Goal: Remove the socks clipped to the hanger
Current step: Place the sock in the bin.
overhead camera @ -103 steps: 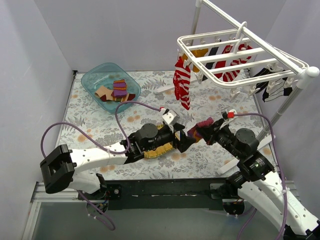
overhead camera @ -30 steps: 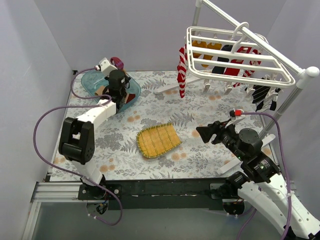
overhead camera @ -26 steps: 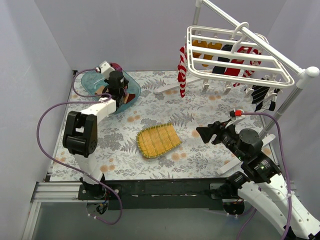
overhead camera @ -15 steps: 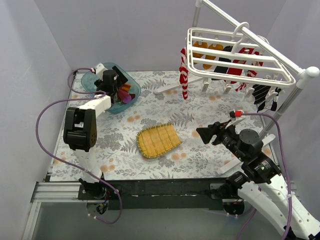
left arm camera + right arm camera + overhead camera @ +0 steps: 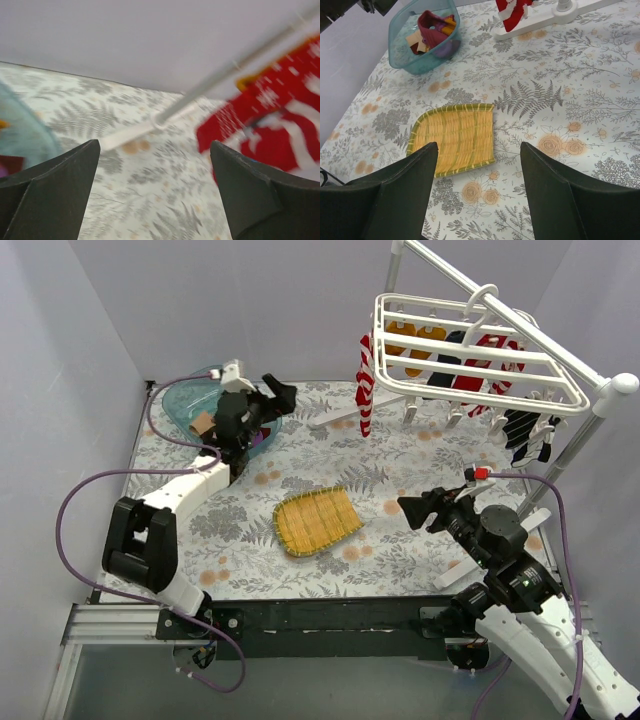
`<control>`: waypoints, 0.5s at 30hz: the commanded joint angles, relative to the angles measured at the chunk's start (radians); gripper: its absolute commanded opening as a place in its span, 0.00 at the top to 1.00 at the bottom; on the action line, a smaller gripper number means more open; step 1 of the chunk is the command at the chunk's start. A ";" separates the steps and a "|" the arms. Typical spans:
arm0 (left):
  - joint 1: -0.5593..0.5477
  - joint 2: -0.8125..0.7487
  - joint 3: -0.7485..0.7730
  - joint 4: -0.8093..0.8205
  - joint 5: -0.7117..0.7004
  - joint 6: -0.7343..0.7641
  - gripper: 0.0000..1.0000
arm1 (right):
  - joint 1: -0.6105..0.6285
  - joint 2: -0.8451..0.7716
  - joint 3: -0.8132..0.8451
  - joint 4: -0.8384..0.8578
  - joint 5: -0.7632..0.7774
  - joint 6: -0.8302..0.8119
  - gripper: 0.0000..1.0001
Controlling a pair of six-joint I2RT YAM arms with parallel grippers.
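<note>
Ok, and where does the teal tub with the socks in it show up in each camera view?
Top external: the teal tub sits at the upper left.
Left wrist: the teal tub is a blurred sliver low on the left edge.
Right wrist: the teal tub is in the top left, beyond the yellow mat.
Shared landmark: the red-and-white striped sock hangs right of the tub in all three.

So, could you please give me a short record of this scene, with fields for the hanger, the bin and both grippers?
hanger: on the white stand, socks clipped to it
striped sock: red-and-white, hanging at the hanger's left end
bin: teal, holds several loose socks
left gripper: open, empty, beside the bin, facing the hanger
right gripper: open, empty, over the table near the woven mat
</note>
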 commanded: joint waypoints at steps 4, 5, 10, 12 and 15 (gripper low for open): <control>-0.201 0.047 0.058 0.083 0.132 0.155 0.08 | -0.002 -0.002 -0.010 0.038 0.064 0.011 0.26; -0.230 0.077 0.075 0.084 0.147 0.163 0.08 | -0.002 -0.004 -0.011 0.040 0.066 0.012 0.26; -0.285 0.160 0.156 0.083 0.195 0.200 0.07 | 0.000 -0.009 -0.025 0.038 0.063 0.015 0.27; -0.302 0.192 0.187 0.089 0.192 0.200 0.06 | -0.002 -0.012 -0.030 0.037 0.064 0.017 0.27; -0.318 0.238 0.236 0.089 0.186 0.202 0.06 | -0.002 -0.016 -0.039 0.032 0.065 0.018 0.27</control>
